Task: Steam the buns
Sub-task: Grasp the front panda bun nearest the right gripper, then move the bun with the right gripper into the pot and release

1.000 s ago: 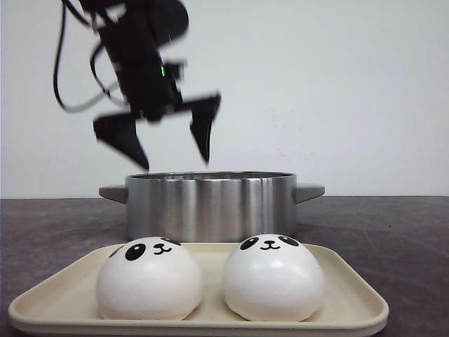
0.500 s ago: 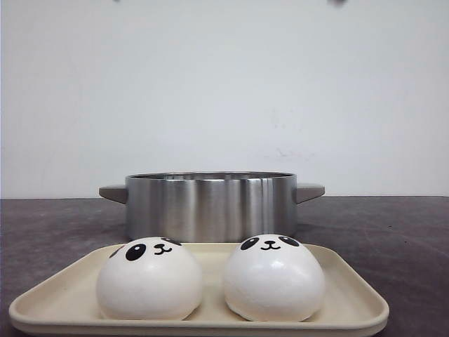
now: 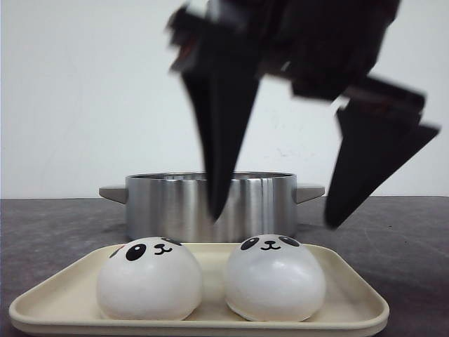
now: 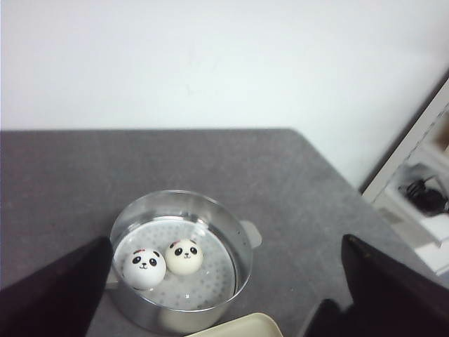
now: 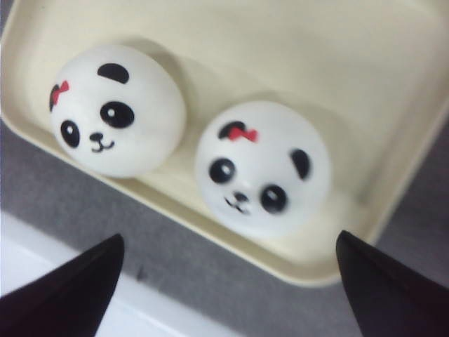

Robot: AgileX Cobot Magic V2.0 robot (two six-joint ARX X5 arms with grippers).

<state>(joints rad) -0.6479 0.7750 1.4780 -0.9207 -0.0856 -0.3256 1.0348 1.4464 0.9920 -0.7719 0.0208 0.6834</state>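
Two buns (image 3: 149, 279) (image 3: 275, 277) are held side by side on a cream tray (image 3: 351, 302) on the desk (image 3: 393, 239). Two more (image 4: 144, 269) (image 4: 184, 256) are seen in the steel pot (image 3: 210, 205) behind. The right gripper (image 3: 277, 210) is poised above the tray, fingers spread, empty. The left gripper (image 4: 224, 309) is likewise spread, empty.

Right gripper (image 3: 280, 210): hangs near the camera, jaws spread wide, holding nothing.
Left gripper (image 4: 224, 295): raised high, fingers apart, empty.
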